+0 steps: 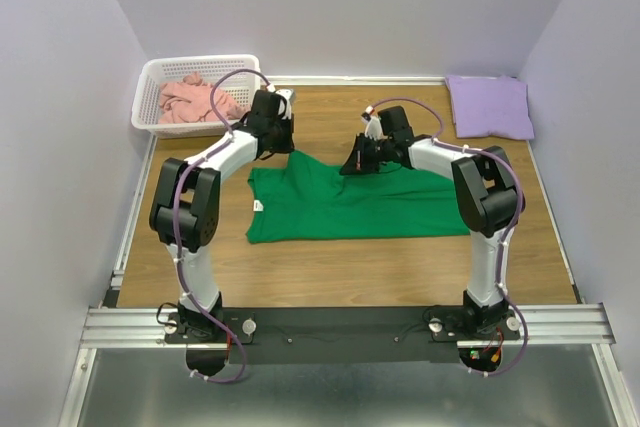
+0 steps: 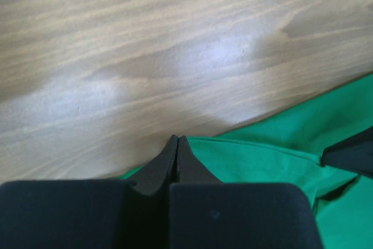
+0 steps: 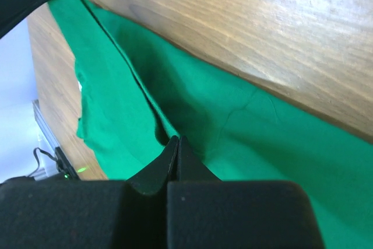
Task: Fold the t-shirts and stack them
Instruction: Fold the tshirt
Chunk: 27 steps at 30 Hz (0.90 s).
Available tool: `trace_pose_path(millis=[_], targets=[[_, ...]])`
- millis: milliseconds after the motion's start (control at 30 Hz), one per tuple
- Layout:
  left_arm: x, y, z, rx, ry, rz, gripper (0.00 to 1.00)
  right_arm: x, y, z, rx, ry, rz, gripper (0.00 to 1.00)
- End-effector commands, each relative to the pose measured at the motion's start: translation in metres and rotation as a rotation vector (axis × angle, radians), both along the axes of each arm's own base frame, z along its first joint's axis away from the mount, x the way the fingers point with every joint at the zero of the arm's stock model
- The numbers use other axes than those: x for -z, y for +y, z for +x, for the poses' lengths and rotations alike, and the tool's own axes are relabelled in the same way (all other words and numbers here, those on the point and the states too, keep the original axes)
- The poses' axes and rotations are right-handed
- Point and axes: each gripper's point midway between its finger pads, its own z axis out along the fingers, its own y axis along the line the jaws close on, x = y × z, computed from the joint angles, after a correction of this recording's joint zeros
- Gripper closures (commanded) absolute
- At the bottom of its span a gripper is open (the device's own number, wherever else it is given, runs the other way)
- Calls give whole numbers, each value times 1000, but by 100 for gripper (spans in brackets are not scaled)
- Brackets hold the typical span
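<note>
- While both arms reach over the middle of the wooden table point(image 1: 330, 267), the only container is a white lattice basket point(image 1: 147, 97) at the far left corner.
- It holds a crumpled salmon pink t-shirt point(image 1: 195, 99). Nothing else shows inside, and the shirt's lower part is hidden by the basket wall.
- Lavender t-shirt point(image 1: 488, 105): folded flat on the table at the far right corner, well apart from the basket.
- Green t-shirt point(image 1: 340, 205): lies mid-table between the two arms, its far edge partly lifted, with a small white neck label point(image 1: 257, 206) near its left edge.
- Left gripper point(image 1: 281, 149): at the shirt's far left corner. In the left wrist view its point(image 2: 178, 141) fingers are pressed together, tips right at the green cloth's point(image 2: 280, 155) edge. Can't tell whether cloth is caught between them.
- Right gripper point(image 1: 352, 165): at the shirt's far edge, near the middle. In the right wrist view its point(image 3: 178, 141) fingers are pressed together, pinching a raised fold of the green cloth point(image 3: 262, 144).
- Both arms cover parts of the shirt's far edge in the top view.
- A dark shape point(image 2: 349, 153) is cut off at the right edge of the left wrist view, too little of it showing to name.
</note>
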Motion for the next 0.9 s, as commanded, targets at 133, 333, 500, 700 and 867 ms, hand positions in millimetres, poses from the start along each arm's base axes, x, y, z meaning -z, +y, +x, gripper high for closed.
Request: trace_pose_path(millis=[133, 333, 500, 700, 867], targets=[[-8, 9, -24, 12, -4, 1, 100, -8, -2, -15, -48, -40, -2, 99], [-8, 7, -32, 28, 0, -16, 100, -14, -3, -18, -63, -65, -1, 99], [-10, 11, -43, 22, 0, -18, 100, -21, 0, -24, -94, -76, 21, 99], [-7, 20, -58, -5, 12, -3, 100, -18, 3, -37, -133, -64, 29, 99], [-1, 23, -71, -6, 25, -10, 100, -10, 2, -45, -149, -48, 23, 99]])
